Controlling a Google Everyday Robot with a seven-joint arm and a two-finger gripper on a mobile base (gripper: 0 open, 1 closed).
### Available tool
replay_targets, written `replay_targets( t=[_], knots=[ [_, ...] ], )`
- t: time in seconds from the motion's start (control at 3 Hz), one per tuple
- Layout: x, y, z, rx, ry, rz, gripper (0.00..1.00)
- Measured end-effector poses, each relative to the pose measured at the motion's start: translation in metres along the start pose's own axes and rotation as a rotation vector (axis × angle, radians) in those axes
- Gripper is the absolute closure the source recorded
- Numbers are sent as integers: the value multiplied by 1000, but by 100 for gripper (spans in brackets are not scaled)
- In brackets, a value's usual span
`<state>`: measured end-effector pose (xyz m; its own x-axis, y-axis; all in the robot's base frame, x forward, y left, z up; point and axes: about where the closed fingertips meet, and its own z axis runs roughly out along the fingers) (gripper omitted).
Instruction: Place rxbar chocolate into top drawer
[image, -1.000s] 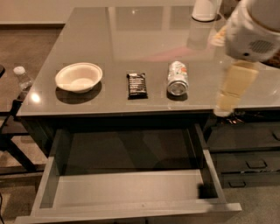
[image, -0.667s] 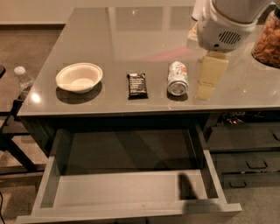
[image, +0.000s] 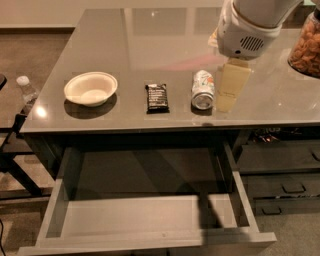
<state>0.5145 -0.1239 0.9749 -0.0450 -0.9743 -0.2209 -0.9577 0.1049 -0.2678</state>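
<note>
Status: over approx. the last sec. the gripper (image: 227, 97) has traversed from the right edge of the table (image: 150, 40) inward, parallel to the front edge, w/ the step size shrinking between frames. It now hangs well above the surface, just beside the drinks can (image: 202, 89) on the can's right side; contact w/ the can cannot be confirmed. Gripper state (released vs. clenched): cannot tell. It carries no load. The rxbar chocolate (image: 157, 97) is unchanged: flat on the table near the front edge, approx. mid-length, long axis pointing to the back edge, apart from the can on its right and the bowl (image: 91, 88) toward the front-left corner. The top drawer (image: 135, 216) remains pulled out below the front edge, w/ nothing seen in it; only the arm's shadow has shifted across its bottom. Assessment: task is in the approach phase, w/ no pick done and no placement done. The can lies between gripper and bar, so the remaining travel needs to clear the can, prob. by passing over it, before descent onto the bar. Risk: a low lateral pass could roll the can along the front edge toward the bar. The snack jar (image: 305, 45) at the right edge is now well clear of the arm.
</note>
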Motion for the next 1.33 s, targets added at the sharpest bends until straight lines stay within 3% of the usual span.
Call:
replay_targets(
  t=[0.33,0.67,1.33],
  knots=[
    [-19,-33,49,-43,-19,-4,0],
    [-23,-35,52,-40,-26,-5,0],
    [-72,-65,75,-40,-76,-70,0]
  ],
)
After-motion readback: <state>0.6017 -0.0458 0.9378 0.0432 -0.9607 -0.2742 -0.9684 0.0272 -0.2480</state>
